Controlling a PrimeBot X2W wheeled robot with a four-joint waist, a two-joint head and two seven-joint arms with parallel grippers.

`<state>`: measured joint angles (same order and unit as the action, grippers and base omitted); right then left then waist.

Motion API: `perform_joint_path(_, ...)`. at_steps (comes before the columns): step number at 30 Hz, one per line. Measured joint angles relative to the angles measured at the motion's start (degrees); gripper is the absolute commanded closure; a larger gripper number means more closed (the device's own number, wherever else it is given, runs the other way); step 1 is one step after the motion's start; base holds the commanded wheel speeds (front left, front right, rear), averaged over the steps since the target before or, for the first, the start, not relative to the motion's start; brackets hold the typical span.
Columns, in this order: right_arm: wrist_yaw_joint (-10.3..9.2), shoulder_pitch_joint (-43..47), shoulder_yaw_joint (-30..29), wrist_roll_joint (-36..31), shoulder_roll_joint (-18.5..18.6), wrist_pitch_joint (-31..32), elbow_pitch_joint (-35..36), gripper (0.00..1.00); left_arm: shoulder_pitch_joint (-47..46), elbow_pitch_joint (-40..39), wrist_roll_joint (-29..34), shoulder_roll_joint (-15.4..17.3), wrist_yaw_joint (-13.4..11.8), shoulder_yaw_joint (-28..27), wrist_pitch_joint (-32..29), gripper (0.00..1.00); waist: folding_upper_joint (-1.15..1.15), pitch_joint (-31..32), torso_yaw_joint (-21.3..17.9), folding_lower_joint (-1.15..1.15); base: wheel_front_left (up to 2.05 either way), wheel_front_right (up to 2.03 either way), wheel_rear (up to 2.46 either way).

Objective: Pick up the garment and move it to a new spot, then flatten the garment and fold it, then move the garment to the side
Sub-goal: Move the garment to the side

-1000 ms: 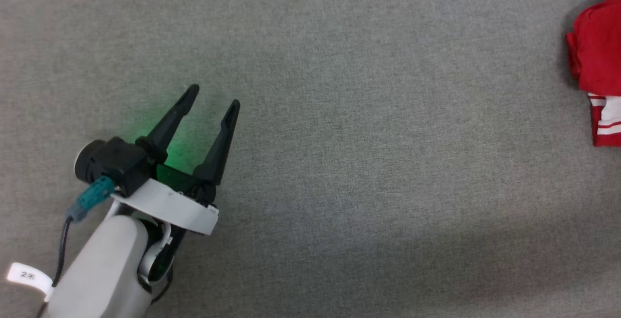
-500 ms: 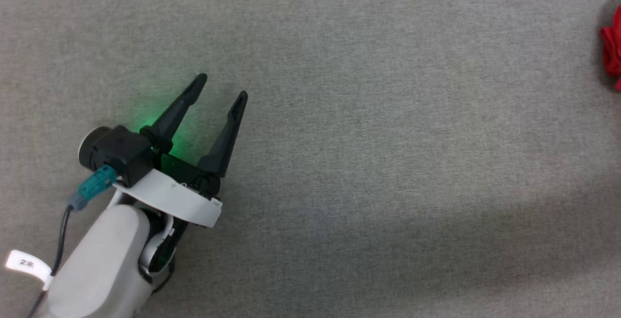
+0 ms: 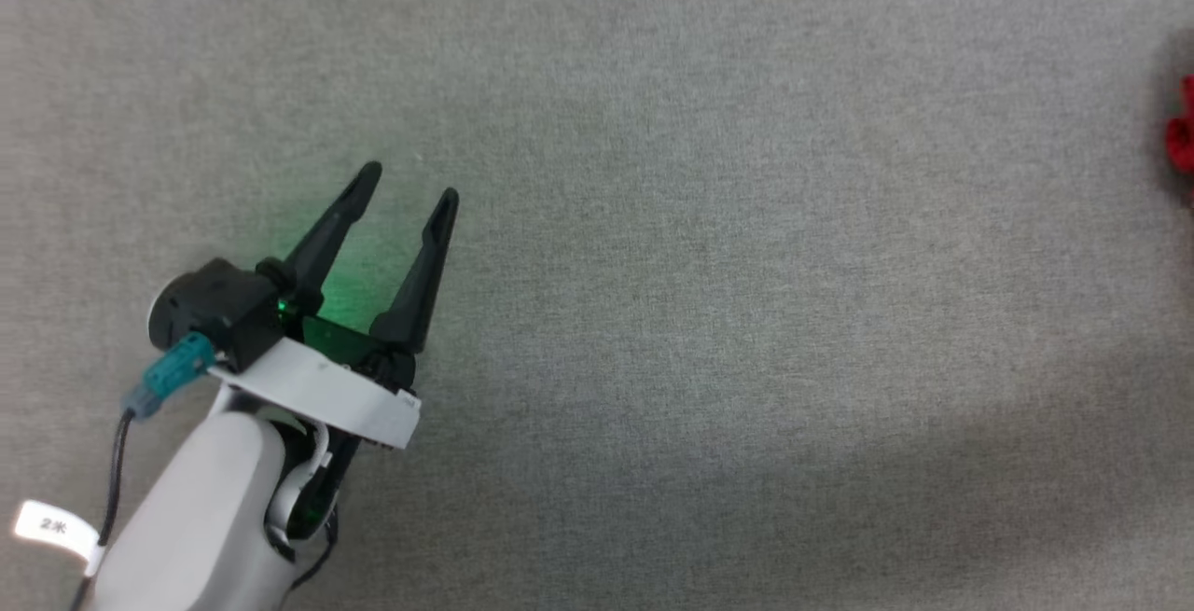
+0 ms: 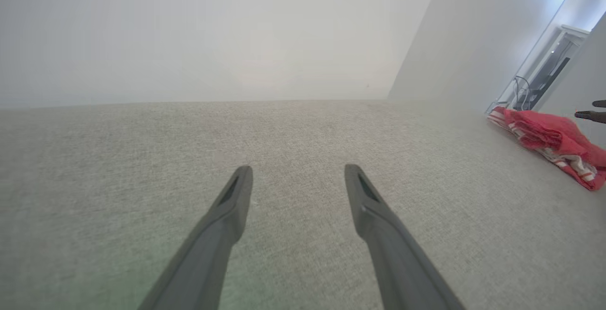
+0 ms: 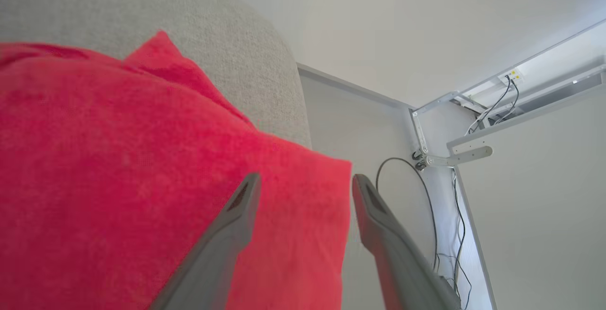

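The garment [image 5: 142, 182], at the right, looks light, soft and limp, and is best pinched at a folded edge. The left tool [image 3: 409, 180] and right tool [image 5: 305, 177] both gape wide, holding nothing.

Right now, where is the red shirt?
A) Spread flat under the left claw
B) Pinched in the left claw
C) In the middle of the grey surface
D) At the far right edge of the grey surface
D: the garment lies bunched at the right-hand edge of the grey surface, well away from the left gripper, whose fingers stand apart with nothing between them.
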<state>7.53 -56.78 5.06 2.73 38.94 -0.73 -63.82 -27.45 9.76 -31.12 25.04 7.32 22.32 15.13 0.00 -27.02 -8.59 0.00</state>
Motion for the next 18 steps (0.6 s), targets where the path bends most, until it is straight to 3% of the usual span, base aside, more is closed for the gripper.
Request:
perform_joint_path(13,0.00,0.2,4.0,3.7,-4.4,-10.0,-1.7,0.00,7.8,0.5,-0.8,-1.7,0.0,-5.4,0.0,0.00,0.00,9.1,1.7,0.00,0.00,0.00,0.00)
perform_joint_path(18,0.01,4.0,5.9,5.9,-8.5,-12.5,-1.4,0.00,12.7,0.8,-0.6,-1.9,0.0,-8.4,0.0,0.00,0.00,13.7,2.8,0.00,0.00,0.00,0.00)
